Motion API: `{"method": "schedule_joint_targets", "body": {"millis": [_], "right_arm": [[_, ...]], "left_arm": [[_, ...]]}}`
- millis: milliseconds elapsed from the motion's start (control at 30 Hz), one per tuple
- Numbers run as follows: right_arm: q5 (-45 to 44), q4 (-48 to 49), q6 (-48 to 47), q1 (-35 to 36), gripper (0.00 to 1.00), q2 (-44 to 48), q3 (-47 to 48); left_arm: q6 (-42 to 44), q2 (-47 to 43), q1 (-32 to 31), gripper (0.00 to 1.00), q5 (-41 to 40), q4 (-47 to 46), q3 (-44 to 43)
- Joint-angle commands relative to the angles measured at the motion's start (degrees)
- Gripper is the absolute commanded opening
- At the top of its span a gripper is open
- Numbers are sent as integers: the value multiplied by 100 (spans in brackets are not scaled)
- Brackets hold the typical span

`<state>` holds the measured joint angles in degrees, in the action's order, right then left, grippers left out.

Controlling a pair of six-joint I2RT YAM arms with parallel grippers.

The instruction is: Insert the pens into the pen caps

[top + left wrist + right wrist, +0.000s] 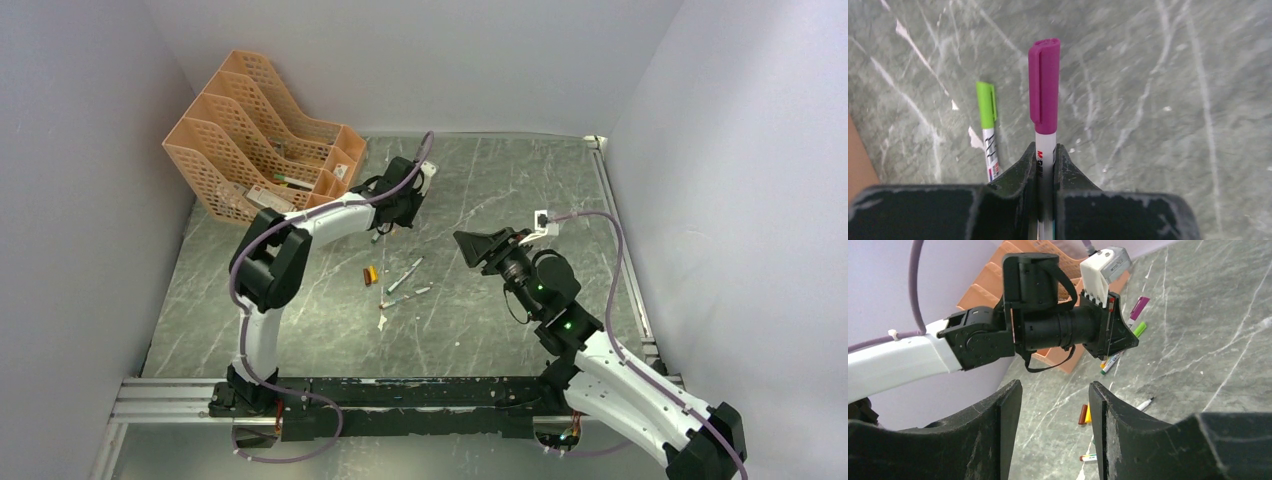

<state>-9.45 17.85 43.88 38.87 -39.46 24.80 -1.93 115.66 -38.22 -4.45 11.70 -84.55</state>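
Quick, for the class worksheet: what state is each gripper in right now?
Left gripper: closed, holding the magenta-capped pen.
Right gripper: open, nothing between the jaws.

Grey marbled surface [500, 340]: orange file rack [235, 150] far left; two pens [405, 271], brown+yellow caps [370, 274] mid; green-capped pen [986, 125] nr rack.

You lose the purple-capped pen [1044, 85] barrel between the fingers [1020, 172] at lower centre; the green-capped pen [986, 120] vanishes behind them, lower left; from above, mid-frame, the loose pens [406, 274] are small.
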Motion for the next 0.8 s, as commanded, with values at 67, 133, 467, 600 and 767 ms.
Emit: {"method": "schedule_joint_targets", "body": {"millis": [67, 133, 467, 600, 767], "right_arm": [[-45, -145, -51, 11, 51, -87, -28], [-66, -158, -79, 6, 51, -128, -48], [18, 121, 78, 12, 49, -493, -222], [64, 154, 95, 6, 49, -565, -215], [248, -274, 7, 5, 50, -1028, 41]], "left_arm": [[-241, 471, 120, 14, -415, 988, -621], [-260, 547, 154, 19, -300, 1087, -657], [-237, 898, 196, 41, -312, 1647, -889], [-265, 789, 194, 44, -326, 1610, -800], [-329, 27, 192, 44, -2, 951, -380]]}}
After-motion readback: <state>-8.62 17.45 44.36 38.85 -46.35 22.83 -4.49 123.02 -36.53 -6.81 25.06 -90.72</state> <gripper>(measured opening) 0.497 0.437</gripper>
